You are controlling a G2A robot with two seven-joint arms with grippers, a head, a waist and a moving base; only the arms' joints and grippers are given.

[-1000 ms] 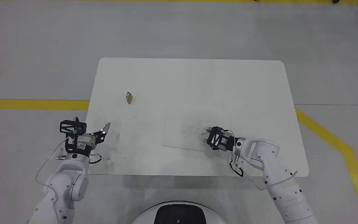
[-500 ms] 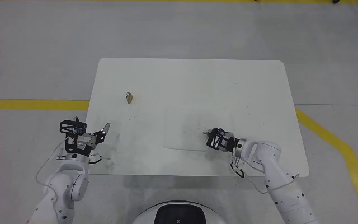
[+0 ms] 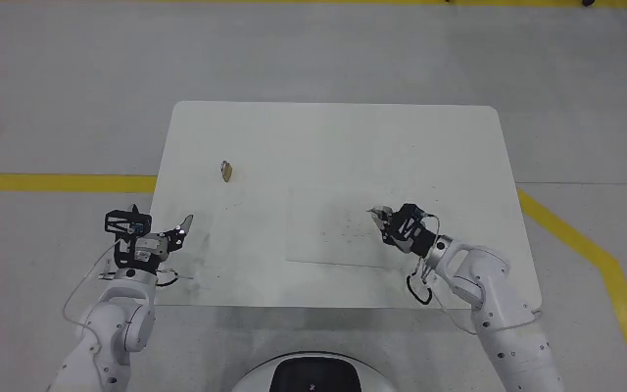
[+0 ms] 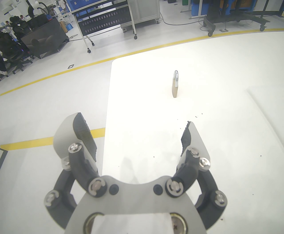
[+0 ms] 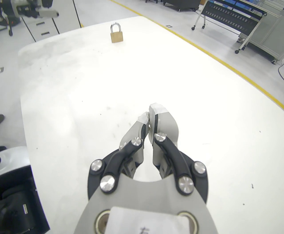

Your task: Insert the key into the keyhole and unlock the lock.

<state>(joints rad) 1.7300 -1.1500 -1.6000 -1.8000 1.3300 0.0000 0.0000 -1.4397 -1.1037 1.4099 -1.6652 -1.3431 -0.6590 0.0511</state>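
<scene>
A white table stands on grey floor crossed by a yellow line, with wheeled racks beyond.

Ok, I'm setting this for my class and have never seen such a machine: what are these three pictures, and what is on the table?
It is a two-armed robot at a white table. One picture looks down from above the arms; the other two come from a camera on each wrist. The left gripper is open over the table's edge, holding nothing. The right gripper is shut; whether it pinches anything is too small to tell. A brass padlock stands upright on the table, apart from both.
</scene>
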